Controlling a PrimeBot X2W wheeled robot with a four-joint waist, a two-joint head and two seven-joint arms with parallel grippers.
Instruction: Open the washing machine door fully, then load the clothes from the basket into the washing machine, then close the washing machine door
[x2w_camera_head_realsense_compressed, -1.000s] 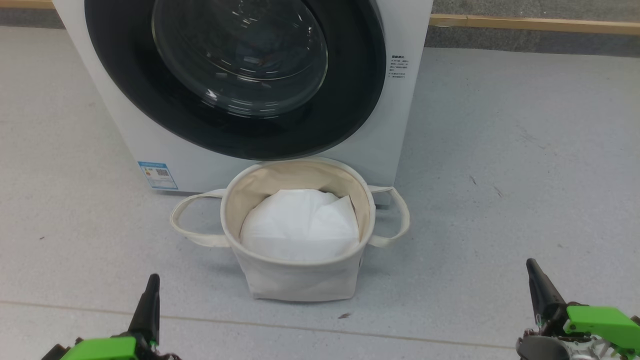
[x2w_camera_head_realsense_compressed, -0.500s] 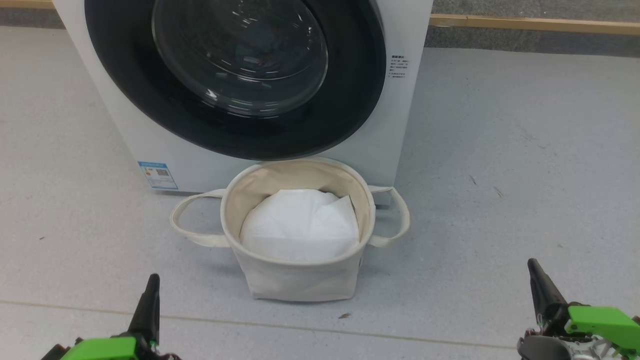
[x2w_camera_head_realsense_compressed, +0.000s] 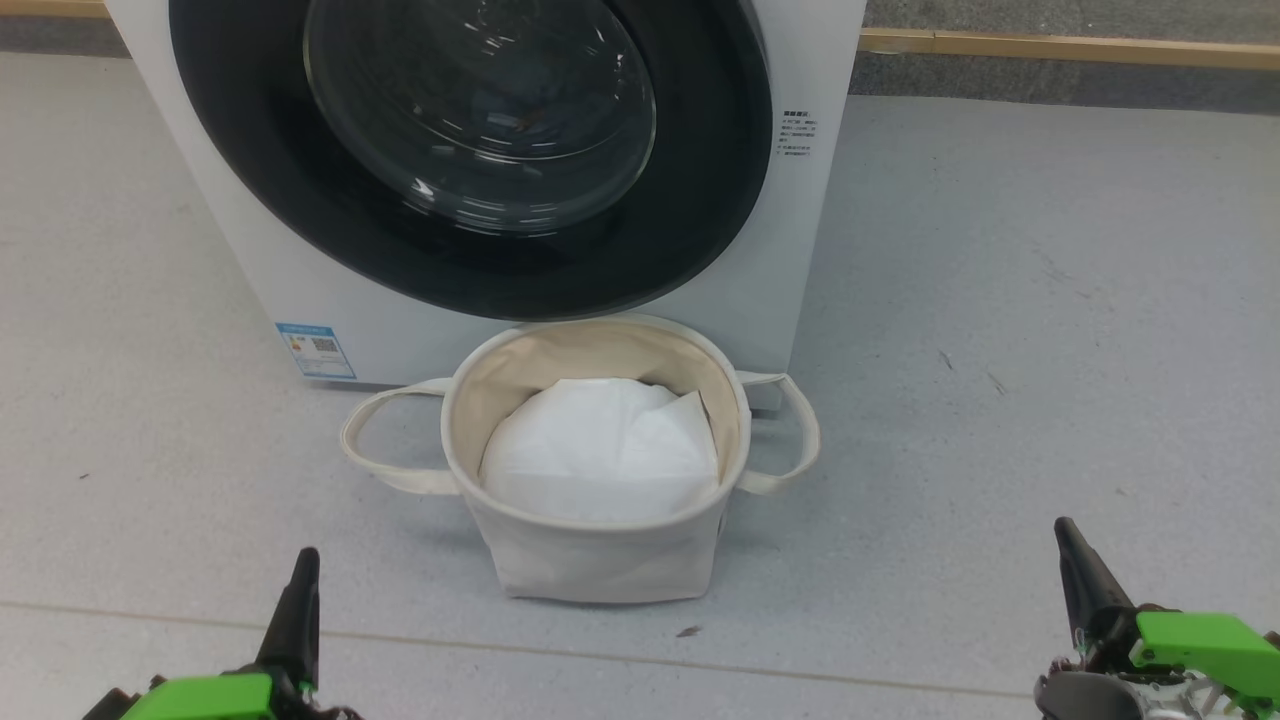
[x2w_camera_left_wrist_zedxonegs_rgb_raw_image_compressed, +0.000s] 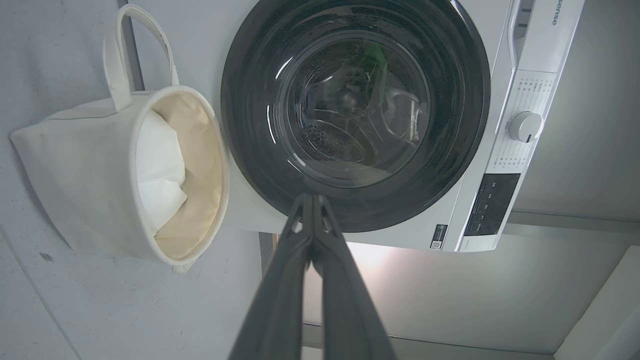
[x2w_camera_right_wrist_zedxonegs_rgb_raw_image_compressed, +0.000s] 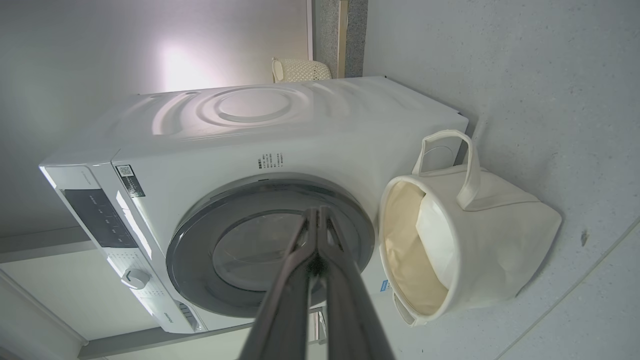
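Observation:
The white washing machine (x2w_camera_head_realsense_compressed: 790, 250) stands at the far side, its round black-rimmed door (x2w_camera_head_realsense_compressed: 715, 190) flat against its front. Right before it sits the cream basket (x2w_camera_head_realsense_compressed: 600, 560), with the white clothes lying in it. The clothes are in view. My left gripper (x2w_camera_head_realsense_compressed: 303, 560) is low at the near left, shut, with nothing between its fingers. At the near right my right gripper (x2w_camera_head_realsense_compressed: 1063, 530) is shut and empty too. Both are well short of the basket. The left wrist view has the door (x2w_camera_left_wrist_zedxonegs_rgb_raw_image_compressed: 250, 125) beyond my shut gripper (x2w_camera_left_wrist_zedxonegs_rgb_raw_image_compressed: 311, 197); the right wrist view has my other shut gripper (x2w_camera_right_wrist_zedxonegs_rgb_raw_image_compressed: 316, 210).
Grey floor (x2w_camera_head_realsense_compressed: 1000, 350) stretches to both sides of the washer and the basket. A wooden skirting strip (x2w_camera_head_realsense_compressed: 1050, 45) runs along the wall behind. The basket's loop handles (x2w_camera_head_realsense_compressed: 370, 440) stick out left and right. The washer's control panel and knob (x2w_camera_left_wrist_zedxonegs_rgb_raw_image_compressed: 524, 126) lie beside the door.

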